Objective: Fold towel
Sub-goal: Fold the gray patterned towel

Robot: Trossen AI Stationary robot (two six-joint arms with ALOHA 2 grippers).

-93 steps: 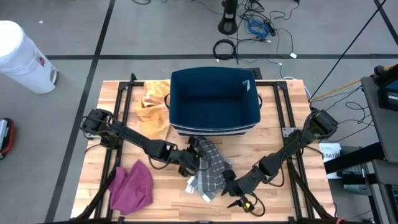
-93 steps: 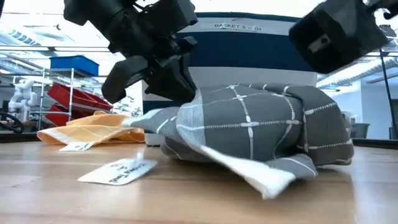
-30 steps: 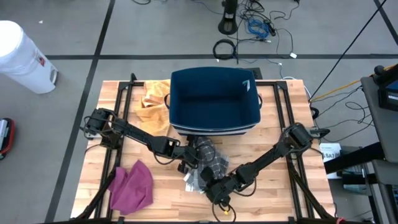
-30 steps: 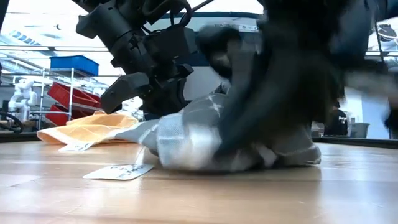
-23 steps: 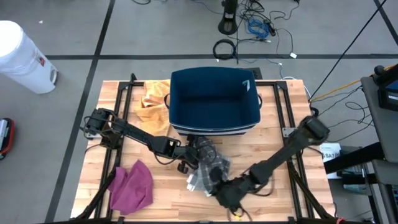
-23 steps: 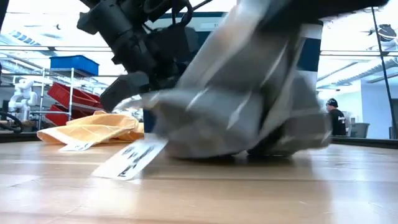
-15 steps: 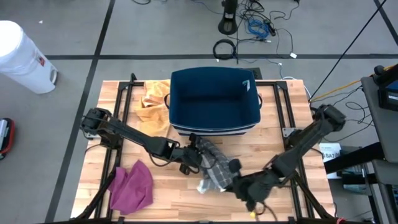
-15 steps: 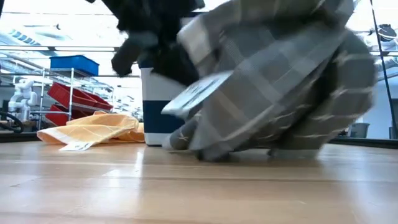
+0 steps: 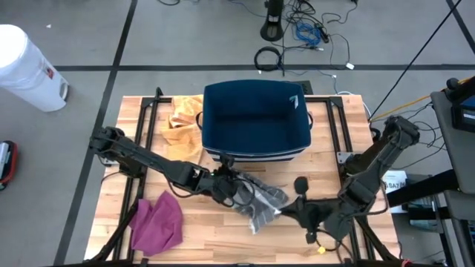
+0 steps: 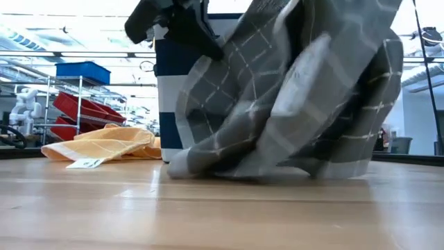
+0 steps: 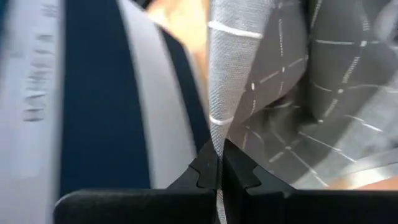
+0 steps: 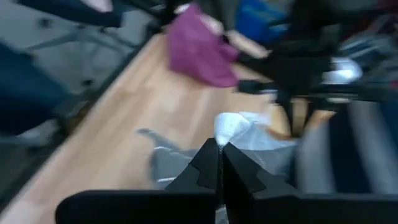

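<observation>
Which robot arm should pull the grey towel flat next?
Probably the right. Both grippers pinch the grey towel. The left gripper sits close to the blue basket, but the right gripper has bare table around it to pull outward.

The right claw [image 9: 283,213] has risen, stretching the grey towel [image 9: 260,199] out from its heap.

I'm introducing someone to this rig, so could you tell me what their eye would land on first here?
The grey checked towel, stretched above the table's front middle between the left gripper and the right gripper, both shut on it. Behind it sits a big navy basket, with a magenta cloth front left and a yellow one beside the basket.
</observation>
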